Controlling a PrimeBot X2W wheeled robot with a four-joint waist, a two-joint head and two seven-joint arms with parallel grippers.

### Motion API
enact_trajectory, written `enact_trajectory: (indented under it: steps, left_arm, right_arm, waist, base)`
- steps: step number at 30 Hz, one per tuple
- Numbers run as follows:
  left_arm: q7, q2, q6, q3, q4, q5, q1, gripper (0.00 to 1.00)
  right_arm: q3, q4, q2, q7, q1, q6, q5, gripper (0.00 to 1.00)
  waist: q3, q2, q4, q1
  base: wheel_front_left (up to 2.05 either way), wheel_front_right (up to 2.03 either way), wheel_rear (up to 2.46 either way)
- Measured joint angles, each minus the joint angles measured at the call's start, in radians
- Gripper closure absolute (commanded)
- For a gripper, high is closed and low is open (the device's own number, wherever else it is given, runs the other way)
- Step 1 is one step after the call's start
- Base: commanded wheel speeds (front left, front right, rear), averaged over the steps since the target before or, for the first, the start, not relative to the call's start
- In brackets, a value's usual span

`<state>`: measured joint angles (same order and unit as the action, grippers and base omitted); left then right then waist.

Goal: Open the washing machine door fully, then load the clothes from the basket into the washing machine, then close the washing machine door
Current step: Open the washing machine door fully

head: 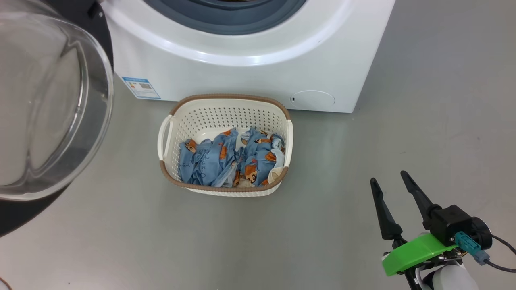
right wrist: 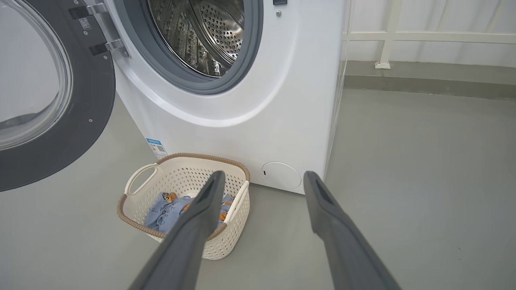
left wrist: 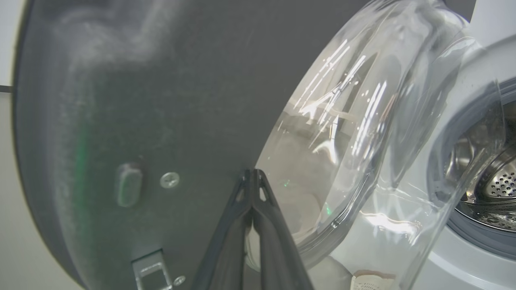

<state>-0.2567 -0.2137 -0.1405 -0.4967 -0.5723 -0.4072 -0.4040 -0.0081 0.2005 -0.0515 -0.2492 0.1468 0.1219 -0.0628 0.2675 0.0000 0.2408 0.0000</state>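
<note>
Right wrist view — basket (right wrist: 229, 237) sits on grey floor (right wrist: 423, 181), white railing (right wrist: 387, 36) behind.

Glossy white washer (right wrist: 250, 133) w/ shiny steel drum (right wrist: 209, 32), clear glass door (right wrist: 36, 80), matt plastic basket (head: 225, 110), soft cloth clothes (head: 225, 159).

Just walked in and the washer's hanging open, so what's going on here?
Laundry loading has barely begun. The washing machine door is swung open, with the shut left gripper close to its inner side. The clothes lie in the basket on the floor before the washing machine. The right gripper hangs open, apart from the basket, holding nothing.
</note>
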Motion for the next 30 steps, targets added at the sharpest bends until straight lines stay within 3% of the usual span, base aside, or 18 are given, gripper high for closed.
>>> enact_trajectory:
  steps: [8, 16, 30]
  left_arm:
    - [0.000, -0.007, 0.001, -0.020, -0.001, 0.010, -0.015, 1.00]
    - [0.000, 0.027, 0.004, -0.020, 0.129, 0.046, 0.030, 1.00]
    - [0.000, 0.110, 0.004, 0.100, 0.370, 0.067, 0.194, 1.00]
  right_arm:
    - [-0.001, 0.005, -0.001, 0.001, 0.017, 0.000, -0.001, 0.00]
    - [0.001, 0.023, -0.001, 0.000, 0.017, 0.000, -0.024, 0.00]
    - [0.006, 0.031, -0.001, -0.001, 0.014, 0.000, -0.067, 0.00]
  waist:
    - [0.006, 0.0000, -0.012, 0.0000]
    - [-0.030, 0.0000, -0.014, 0.0000]
    - [-0.074, 0.0000, -0.029, 0.0000]
  base:
    - [0.00, 0.00, 0.00]
    - [0.00, 0.00, 0.00]
    - [0.00, 0.00, 0.00]
